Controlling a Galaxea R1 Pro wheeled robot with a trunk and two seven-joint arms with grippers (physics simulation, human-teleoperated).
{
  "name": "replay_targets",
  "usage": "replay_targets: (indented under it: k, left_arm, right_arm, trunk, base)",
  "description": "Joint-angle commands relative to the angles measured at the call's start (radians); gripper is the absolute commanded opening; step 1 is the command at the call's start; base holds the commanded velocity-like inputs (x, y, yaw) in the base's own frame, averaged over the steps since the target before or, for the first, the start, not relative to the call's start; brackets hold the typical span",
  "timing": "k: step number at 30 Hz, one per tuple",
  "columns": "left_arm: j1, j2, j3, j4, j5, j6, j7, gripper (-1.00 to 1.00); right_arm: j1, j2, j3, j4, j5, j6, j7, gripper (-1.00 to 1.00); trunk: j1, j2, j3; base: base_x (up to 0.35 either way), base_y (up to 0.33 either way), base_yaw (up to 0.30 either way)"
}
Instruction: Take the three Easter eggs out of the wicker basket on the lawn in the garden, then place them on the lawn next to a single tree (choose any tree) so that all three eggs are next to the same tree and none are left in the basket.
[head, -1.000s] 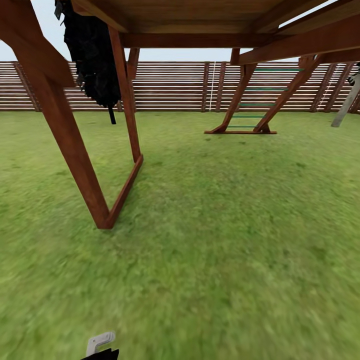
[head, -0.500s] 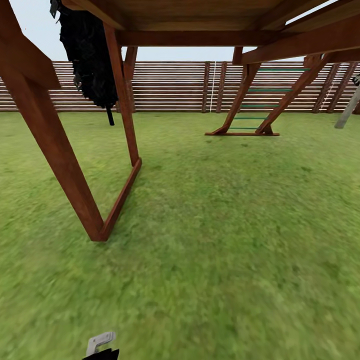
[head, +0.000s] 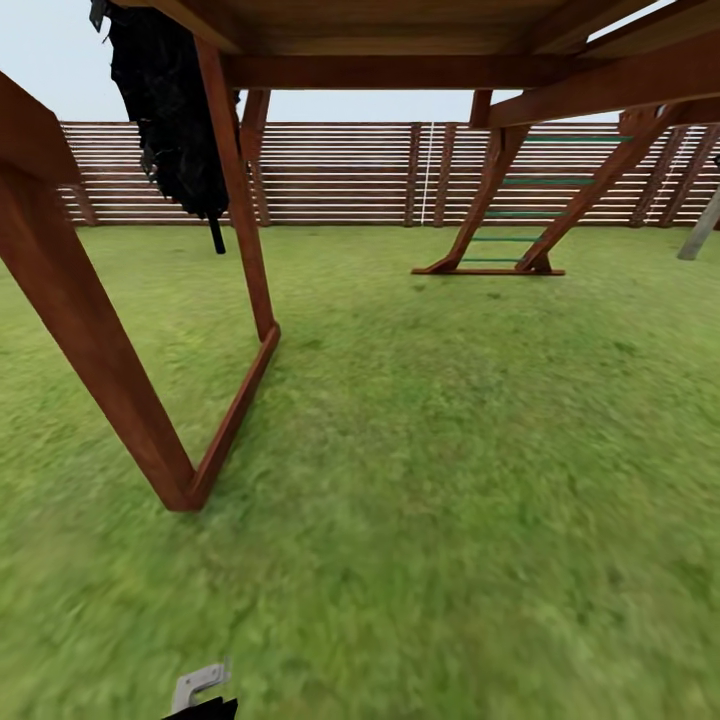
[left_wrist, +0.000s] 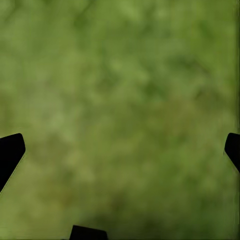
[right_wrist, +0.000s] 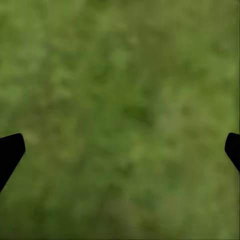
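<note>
The three Easter eggs and the wicker basket are out of view. The lawn (head: 450, 470) spreads ahead of me as short mottled green grass, up to the slat fence (head: 350, 175). In the left wrist view, my left gripper (left_wrist: 120, 150) is open over bare grass (left_wrist: 125, 90), its dark fingertips (left_wrist: 10, 152) far apart. My right gripper (right_wrist: 120, 150) is likewise open above grass (right_wrist: 125, 100) with nothing between its fingertips (right_wrist: 10, 152). A pale slanted trunk (head: 700, 228) shows at the far right edge, and a blackish leafy mass (head: 170, 110) hangs at upper left.
I am under a reddish-brown wooden play frame. Its beams (head: 400, 40) run overhead, and a slanted leg with a ground rail (head: 100, 340) stands close on the left. A ladder frame with green rungs (head: 510, 215) stands farther ahead on the right. A piece of my left arm (head: 200, 690) shows at the bottom edge.
The whole head view has shifted as the camera moved. The wooden leg on the left now sits lower and further left, and the ladder frame slightly right. Both grippers hold as before.
</note>
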Motion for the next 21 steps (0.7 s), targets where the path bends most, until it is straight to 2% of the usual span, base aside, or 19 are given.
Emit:
replay_targets:
  k: [1,21]
  left_arm:
    - [0.0,0.0,0.0,0.0,0.0,0.0,0.0,1.0]
    - [0.0,0.0,0.0,0.0,0.0,0.0,0.0,1.0]
  right_arm:
    - [0.0,0.0,0.0,0.0,0.0,0.0,0.0,1.0]
    - [0.0,0.0,0.0,0.0,0.0,0.0,0.0,1.0]
  trunk:
    - [0.0,0.0,0.0]
    - [0.0,0.0,0.0]
  base:
    - [0.339,0.0,0.0]
    - [0.339,0.0,0.0]
